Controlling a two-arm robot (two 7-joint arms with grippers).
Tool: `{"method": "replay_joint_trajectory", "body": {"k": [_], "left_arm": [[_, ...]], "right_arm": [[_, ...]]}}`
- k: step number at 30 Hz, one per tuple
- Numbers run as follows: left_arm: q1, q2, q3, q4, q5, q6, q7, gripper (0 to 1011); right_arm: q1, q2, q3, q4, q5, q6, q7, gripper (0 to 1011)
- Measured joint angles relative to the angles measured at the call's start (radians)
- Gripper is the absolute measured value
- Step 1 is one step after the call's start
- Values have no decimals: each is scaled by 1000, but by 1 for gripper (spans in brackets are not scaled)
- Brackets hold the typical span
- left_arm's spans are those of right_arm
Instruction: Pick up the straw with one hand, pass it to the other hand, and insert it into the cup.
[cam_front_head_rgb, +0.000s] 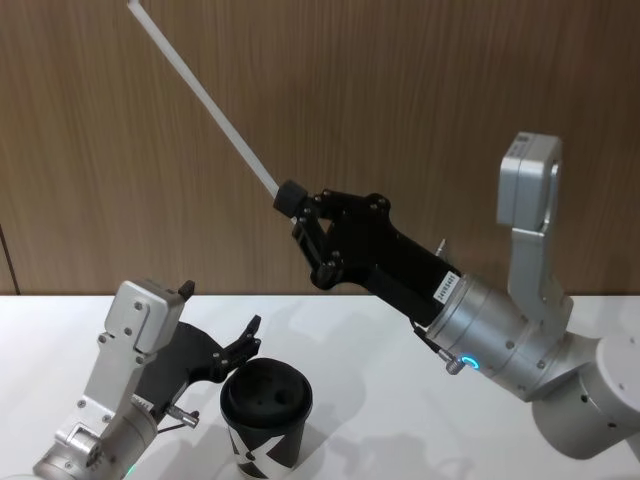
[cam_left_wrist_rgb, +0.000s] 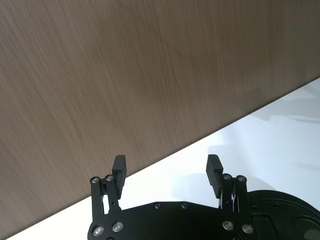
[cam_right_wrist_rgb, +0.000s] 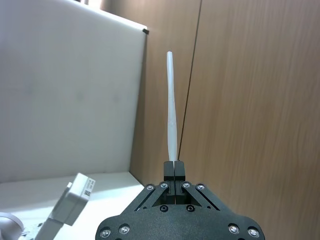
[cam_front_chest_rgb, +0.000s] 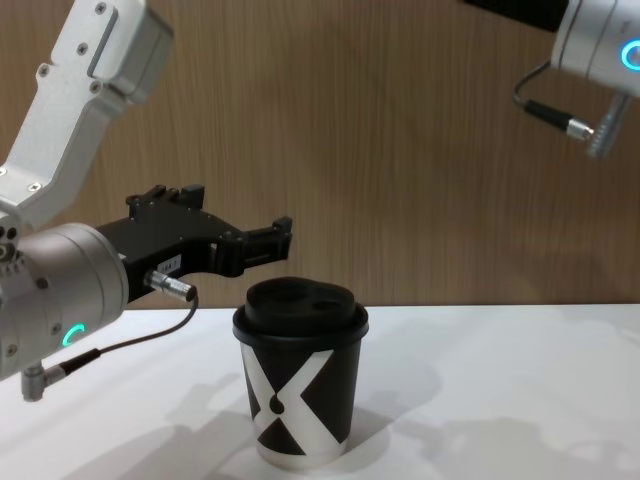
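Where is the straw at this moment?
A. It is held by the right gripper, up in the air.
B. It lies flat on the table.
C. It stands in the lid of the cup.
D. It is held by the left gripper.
A: the right gripper is shut on one end of the straw, which points up and away from it, while the left gripper is open and empty beside the cup.

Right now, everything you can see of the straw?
Thin, straight white straw, unbent, matte. The right gripper is shut on one end, so nearly its whole length sticks out free, tilted up toward the robot's left in front of the wood-panel wall. It is in the air above the cup, touching nothing else. The left gripper, open, sits low beside the cup, off the straw.
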Motion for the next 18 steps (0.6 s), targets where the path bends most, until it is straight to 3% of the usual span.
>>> {"method": "replay_joint_trajectory", "body": {"k": [13, 18], "left_arm": [[1, 0, -2, -1, -1, -1, -1, 1003], [7, -2, -15, -13, -21, -9, -14, 1003]], "right_arm": [[19, 6, -13, 24, -7, 55, -39, 8], [22, 7, -15, 28, -8, 63, -46, 7]]}}
